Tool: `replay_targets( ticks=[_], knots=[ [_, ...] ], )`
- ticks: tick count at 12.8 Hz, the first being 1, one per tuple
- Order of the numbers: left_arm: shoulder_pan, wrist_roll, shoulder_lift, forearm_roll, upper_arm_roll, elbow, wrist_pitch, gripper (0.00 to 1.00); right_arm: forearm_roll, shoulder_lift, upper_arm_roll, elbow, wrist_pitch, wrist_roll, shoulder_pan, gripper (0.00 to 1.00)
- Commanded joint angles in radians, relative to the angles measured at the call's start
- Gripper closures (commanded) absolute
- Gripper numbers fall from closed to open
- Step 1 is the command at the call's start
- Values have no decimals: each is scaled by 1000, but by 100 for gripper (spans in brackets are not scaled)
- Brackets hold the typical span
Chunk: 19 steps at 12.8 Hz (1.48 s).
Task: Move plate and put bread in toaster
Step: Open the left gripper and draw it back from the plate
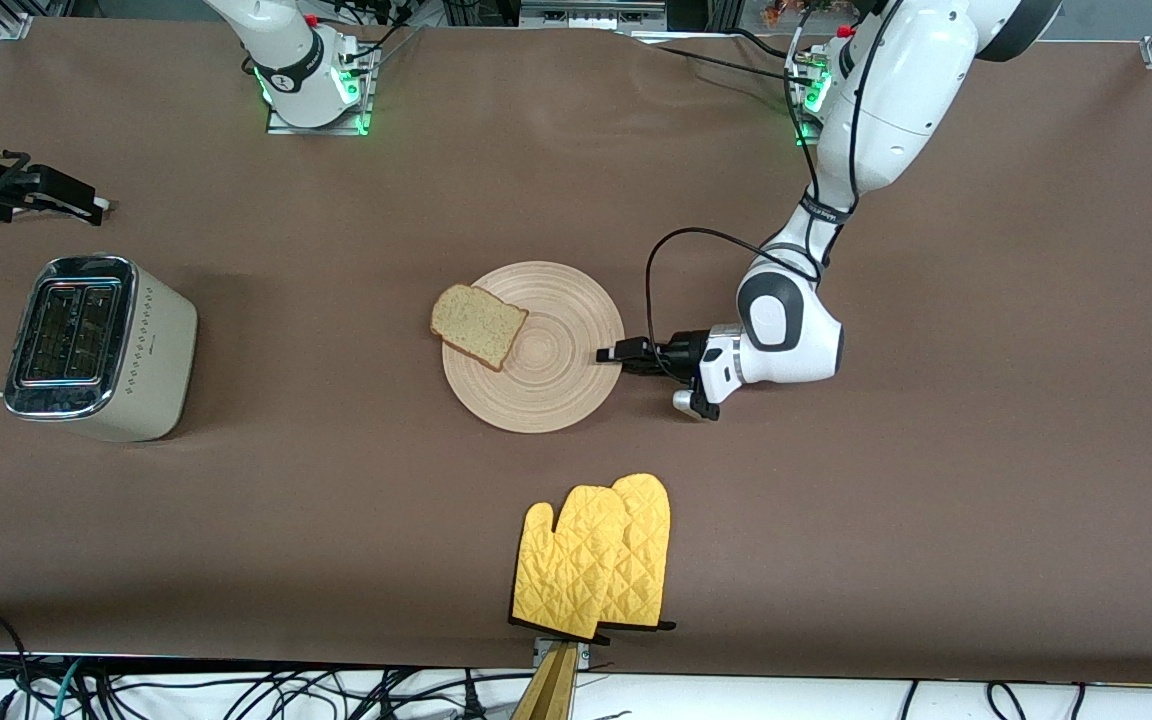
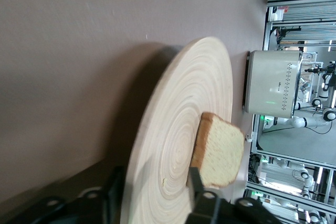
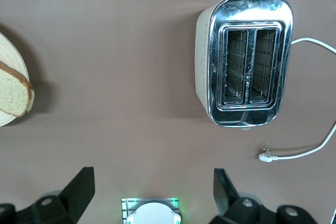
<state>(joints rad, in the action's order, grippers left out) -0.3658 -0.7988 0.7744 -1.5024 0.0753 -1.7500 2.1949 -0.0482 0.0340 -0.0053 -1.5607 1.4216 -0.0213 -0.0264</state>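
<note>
Toaster (image 1: 101,345) upright at the right arm's end of the table, slots running toward the robots' bases; tiny side mark unreadable. Plate (image 1: 546,365) mid-table. Bread (image 1: 478,325) on its toaster-side rim, overhanging. Left gripper (image 1: 608,355) opening at the plate's edge. Right gripper (image 3: 152,190) high over the toaster end, fingers wide apart, holding nothing.
</note>
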Motion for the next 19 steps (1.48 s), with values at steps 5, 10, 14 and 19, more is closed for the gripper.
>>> replay_targets(
  ticks=[5,10,14,19],
  knots=[
    [137,-66,-196,0,-26,-184,-23,0,14,1,-2,19,-21,-19,-7,0],
    [298,-53,-472,518,-28,-264,-12,0,14,1,-2,21,-19,-19,-7,0],
    [441,-53,-643,616,-52,-273,-15,0,14,0,4,24,-19,-17,-4,0],
    [443,336,-860,1030,-52,-286,-49,0,14,4,4,21,-21,-15,-3,0]
  ],
)
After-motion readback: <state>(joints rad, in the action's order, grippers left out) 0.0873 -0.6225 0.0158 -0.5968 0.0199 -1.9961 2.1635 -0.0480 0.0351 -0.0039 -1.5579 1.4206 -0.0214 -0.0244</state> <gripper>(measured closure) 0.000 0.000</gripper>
